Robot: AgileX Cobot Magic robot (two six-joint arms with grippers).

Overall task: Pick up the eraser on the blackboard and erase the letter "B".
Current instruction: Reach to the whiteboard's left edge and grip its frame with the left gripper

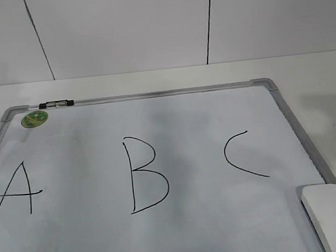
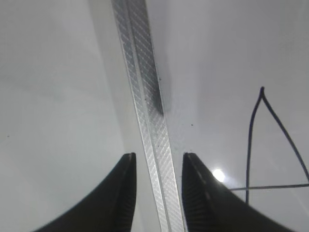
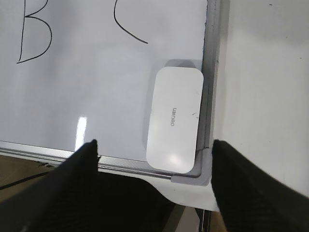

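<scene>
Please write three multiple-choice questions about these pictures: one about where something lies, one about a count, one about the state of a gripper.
1. The white rounded plastic eraser lies at the white framed board's:
A near right corner
B far left corner
C middle

2. How many black handwritten letters are on the board?
A two
B three
C five

3. The right gripper is:
A shut on the eraser
B open
C shut, holding nothing

Answers: 1 A, it rests beside the right frame edge; 2 B, the A, the letter B, the C; 3 B, its fingers stand wide apart.
</scene>
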